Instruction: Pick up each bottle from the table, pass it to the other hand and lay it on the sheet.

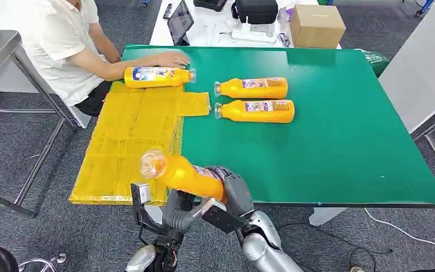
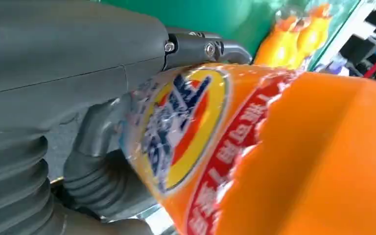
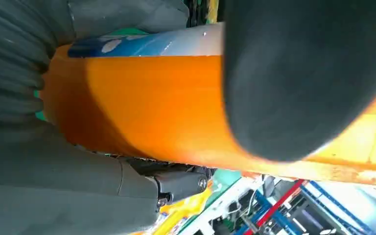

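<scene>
Held bottle: an orange bottle [image 1: 184, 175] is in the air at the near edge of the tabletop [image 1: 340, 141], cap end toward the yellow sheet [image 1: 130, 141] — the handover step, by my reading.
Right hand: the right hand [image 1: 235, 190] wraps the bottle's base end; its fingers are closed round the body.
Left hand: the left hand [image 1: 175, 209] sits under the bottle, its fingers [image 2: 200, 49] against the label; whether it bears any weight I cannot tell.
Other bottles: two lie side by side on the green tabletop [image 1: 252, 88] [image 1: 255, 111]; one [image 1: 158, 76] lies at the sheet's far end under a person's hand [image 1: 173, 58].
Handling: full of liquid, so likely heavy; smooth plastic, probably slippery — best gripped round the mid-body.
Writing: a round blue-and-yellow logo and red-banded Chinese characters, too blurred to read.
</scene>
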{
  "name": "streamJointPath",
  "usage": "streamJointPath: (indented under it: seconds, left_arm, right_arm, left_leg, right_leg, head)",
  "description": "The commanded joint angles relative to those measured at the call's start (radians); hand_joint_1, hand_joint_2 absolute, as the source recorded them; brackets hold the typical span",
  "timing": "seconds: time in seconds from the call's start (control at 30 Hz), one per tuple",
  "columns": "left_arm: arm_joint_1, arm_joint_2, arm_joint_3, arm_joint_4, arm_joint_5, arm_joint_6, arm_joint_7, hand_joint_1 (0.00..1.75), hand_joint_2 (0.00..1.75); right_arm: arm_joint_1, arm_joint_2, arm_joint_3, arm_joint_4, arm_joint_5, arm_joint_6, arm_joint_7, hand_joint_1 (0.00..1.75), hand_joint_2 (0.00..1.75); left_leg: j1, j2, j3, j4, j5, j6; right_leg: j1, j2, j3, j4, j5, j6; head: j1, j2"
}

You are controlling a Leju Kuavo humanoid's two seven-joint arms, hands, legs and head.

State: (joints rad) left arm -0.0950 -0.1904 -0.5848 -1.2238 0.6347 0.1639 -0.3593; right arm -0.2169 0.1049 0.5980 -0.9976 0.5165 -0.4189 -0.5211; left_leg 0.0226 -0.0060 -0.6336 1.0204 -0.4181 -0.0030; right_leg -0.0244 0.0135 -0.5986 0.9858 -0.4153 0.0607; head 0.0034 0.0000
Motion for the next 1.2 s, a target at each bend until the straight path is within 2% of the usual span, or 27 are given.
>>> streamJointPath:
  seconds: [0.03,0.07,0.1,0.33,0.37,0.4,0.43,0.5,0.53,0.7,0.73,0.77,0.8,1.03,1.07,1.2]
  left_arm:
    - [-0.058,0.001,-0.006,0.002,-0.022,0.092,-0.059,0.00,1.75]
    - [-0.055,0.000,0.001,-0.011,-0.050,0.127,-0.099,0.00,1.75]
    - [-0.050,-0.007,0.012,-0.020,-0.045,0.144,-0.103,0.00,1.75]
    - [-0.045,-0.004,0.028,-0.058,-0.026,0.152,-0.114,0.00,1.75]
    - [-0.046,-0.004,0.030,-0.061,-0.027,0.154,-0.119,1.20,1.75]
    - [-0.046,-0.004,0.031,-0.062,-0.027,0.155,-0.121,1.73,1.75]
    - [-0.047,-0.004,0.032,-0.062,-0.027,0.155,-0.121,1.75,1.75]
    - [-0.050,-0.005,0.033,-0.063,-0.038,0.162,-0.139,1.75,1.75]
    - [-0.050,-0.004,0.032,-0.063,-0.035,0.158,-0.138,1.75,1.75]
    - [-0.050,-0.004,0.032,-0.063,-0.035,0.158,-0.138,1.75,1.75]
    - [-0.048,-0.003,0.031,-0.064,-0.031,0.152,-0.136,1.75,1.75]
    - [-0.045,-0.002,0.032,-0.068,-0.016,0.135,-0.127,1.75,1.75]
    - [-0.042,-0.001,0.036,-0.072,-0.006,0.125,-0.121,1.75,1.75]
    - [-0.032,0.014,0.069,-0.091,0.010,0.137,-0.103,1.75,1.75]
    - [-0.030,0.011,0.074,-0.088,-0.034,0.193,-0.115,1.75,1.75]
    - [-0.074,0.039,0.094,-0.025,-0.209,0.302,-0.132,1.75,1.75]
  right_arm:
    - [-0.024,-0.006,0.113,0.072,-0.029,-0.009,0.011,1.75,1.75]
    - [-0.021,-0.009,0.116,0.070,-0.034,-0.010,0.011,1.75,1.75]
    - [-0.015,-0.015,0.122,0.062,-0.035,-0.007,0.011,1.75,1.75]
    - [0.001,-0.013,0.151,0.056,-0.033,0.011,0.015,1.75,1.75]
    - [0.000,-0.011,0.154,0.060,-0.036,0.016,0.015,1.75,1.75]
    - [0.000,-0.010,0.156,0.062,-0.036,0.017,0.014,1.75,1.75]
    - [0.000,-0.009,0.158,0.063,-0.036,0.019,0.014,1.75,1.75]
    - [-0.001,-0.006,0.162,0.069,-0.041,0.018,0.013,1.75,1.75]
    - [-0.001,-0.005,0.162,0.072,-0.044,0.020,0.014,1.69,1.75]
    - [-0.001,-0.005,0.162,0.072,-0.044,0.020,0.014,1.69,1.75]
    - [-0.002,-0.005,0.162,0.075,-0.045,0.022,0.015,1.36,1.75]
    - [-0.003,-0.003,0.160,0.080,-0.050,0.025,0.018,0.17,1.75]
    - [-0.001,0.000,0.159,0.083,-0.054,0.027,0.019,0.00,1.75]
    - [0.033,-0.002,0.165,0.073,-0.045,0.001,0.010,0.00,1.75]
    - [0.042,-0.007,0.160,0.066,-0.034,-0.018,0.013,0.00,0.00]
    - [0.077,-0.024,0.154,0.060,0.037,-0.120,0.009,0.00,0.00]
  left_leg:
    - [0.000,0.000,0.001,0.000,0.000,0.001]
    - [0.001,0.000,0.006,-0.001,-0.002,0.002]
    - [0.000,-0.001,0.002,0.000,0.000,0.001]
    - [0.001,-0.001,0.004,-0.001,-0.001,0.001]
    - [0.001,-0.001,0.006,-0.001,-0.002,0.002]
    - [0.001,0.000,0.006,-0.001,-0.002,0.002]
    - [0.001,0.000,0.002,-0.001,-0.001,0.001]
    - [0.001,-0.001,0.004,-0.001,-0.001,0.001]
    - [0.001,-0.001,0.006,-0.001,-0.002,0.002]
    - [0.000,-0.001,0.002,-0.001,-0.001,0.001]
    - [0.001,-0.001,0.003,-0.001,-0.001,0.001]
    - [0.000,-0.001,0.002,-0.001,0.000,0.001]
    - [0.001,-0.001,0.003,-0.001,-0.001,0.001]
    - [0.001,-0.001,0.005,-0.001,-0.001,0.001]
    - [0.001,-0.001,0.006,-0.001,-0.002,0.002]
    - [0.000,-0.002,0.005,-0.002,-0.001,0.001]
  right_leg:
    - [0.001,-0.001,0.002,0.000,0.000,-0.002]
    - [0.002,-0.003,0.006,-0.001,-0.002,-0.004]
    - [0.001,-0.002,0.002,-0.001,-0.001,-0.002]
    - [0.001,-0.003,0.005,-0.001,-0.002,-0.003]
    - [0.002,-0.003,0.007,-0.001,-0.002,-0.004]
    - [0.002,-0.003,0.007,-0.002,-0.002,-0.004]
    - [0.001,-0.002,0.003,-0.001,-0.001,-0.002]
    - [0.002,-0.003,0.005,-0.001,-0.001,-0.003]
    - [0.002,-0.003,0.007,-0.002,-0.002,-0.004]
    - [0.001,-0.002,0.003,-0.001,-0.001,-0.002]
    - [0.001,-0.003,0.003,-0.001,-0.001,-0.003]
    - [0.001,-0.002,0.002,-0.001,-0.001,-0.002]
    - [0.001,-0.003,0.004,-0.001,-0.001,-0.003]
    - [0.002,-0.003,0.005,-0.001,-0.002,-0.003]
    - [0.002,-0.004,0.007,-0.002,-0.002,-0.004]
    - [0.001,-0.004,0.006,-0.002,-0.002,-0.003]
  head:
    - [0.000,0.000]
    - [-0.001,0.000]
    - [0.000,0.000]
    - [0.000,0.000]
    - [-0.001,0.000]
    - [0.000,0.000]
    - [0.000,0.000]
    - [0.000,0.000]
    - [0.000,0.000]
    - [0.000,0.000]
    - [0.000,0.000]
    - [0.000,0.000]
    - [0.000,0.000]
    - [0.000,0.000]
    - [-0.001,0.000]
    - [0.000,0.000]
